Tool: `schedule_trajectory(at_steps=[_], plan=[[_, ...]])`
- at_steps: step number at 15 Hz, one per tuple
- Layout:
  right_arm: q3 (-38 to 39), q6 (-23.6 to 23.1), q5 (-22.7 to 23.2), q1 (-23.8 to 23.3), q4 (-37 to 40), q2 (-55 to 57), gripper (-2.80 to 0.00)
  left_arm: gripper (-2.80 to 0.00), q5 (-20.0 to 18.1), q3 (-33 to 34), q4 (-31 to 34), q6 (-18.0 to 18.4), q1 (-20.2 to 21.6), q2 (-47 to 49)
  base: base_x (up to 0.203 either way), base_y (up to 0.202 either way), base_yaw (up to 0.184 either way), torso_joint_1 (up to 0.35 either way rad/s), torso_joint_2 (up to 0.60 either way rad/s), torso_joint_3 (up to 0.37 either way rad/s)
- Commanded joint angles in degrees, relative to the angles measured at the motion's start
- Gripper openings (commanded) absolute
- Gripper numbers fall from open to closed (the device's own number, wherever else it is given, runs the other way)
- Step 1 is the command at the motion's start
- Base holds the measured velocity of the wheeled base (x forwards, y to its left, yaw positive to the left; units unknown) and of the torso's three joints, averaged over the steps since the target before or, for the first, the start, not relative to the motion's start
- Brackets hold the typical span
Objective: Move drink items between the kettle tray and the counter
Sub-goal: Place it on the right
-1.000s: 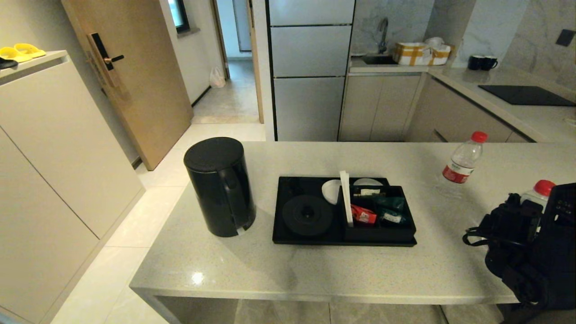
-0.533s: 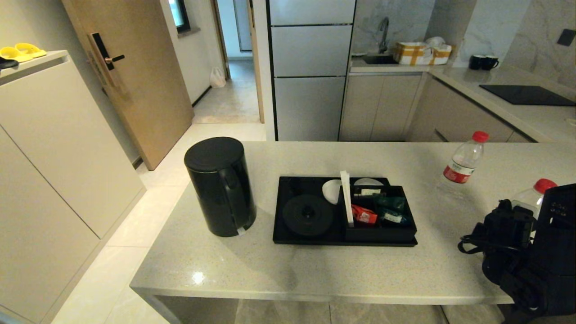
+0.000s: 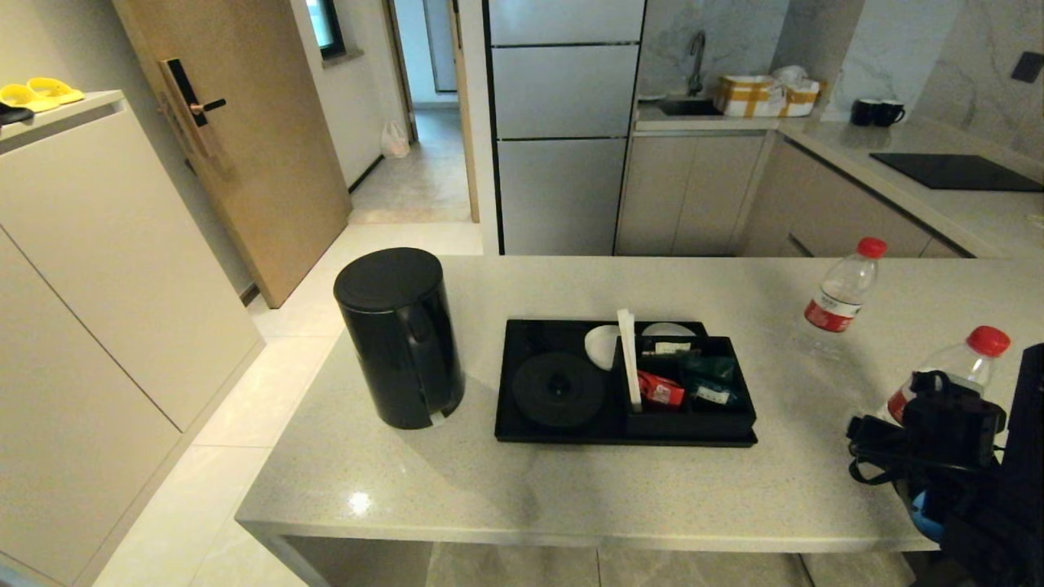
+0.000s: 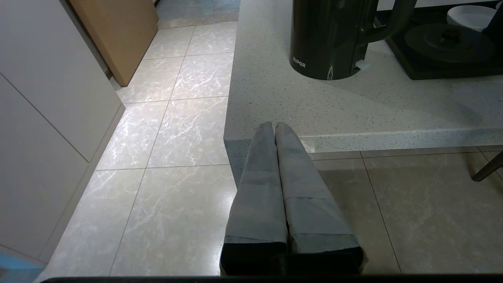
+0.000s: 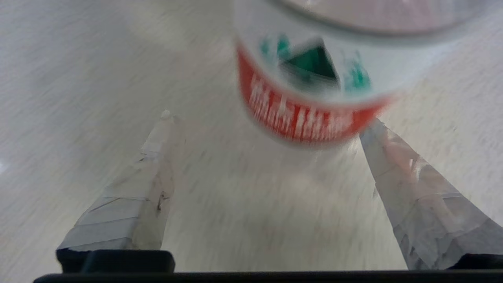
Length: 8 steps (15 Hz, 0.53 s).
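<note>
You have two black mugs [image 3: 876,112] on the far right worktop, a black hob panel [image 3: 954,172] nearer, and yellow slippers [image 3: 37,92] far left.

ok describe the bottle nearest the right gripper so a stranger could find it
On the beige counter, look right of the black tray, near the front right corner. The near bottle stands upright just beyond the open right gripper. Unlike the far bottle, it is closer to the robot, partly hidden by the arm.
</note>
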Motion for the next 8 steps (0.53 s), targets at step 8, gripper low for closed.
schedule_trajectory(at_steps=[8], plan=[[10.93,-4.36,8.55,0.57,0.38,-23.78,0.00,-2.80,0.05,0.00,-0.01,0.09,0.02,0.00,0.000,0.000,0.000,0.000,0.00,0.000]])
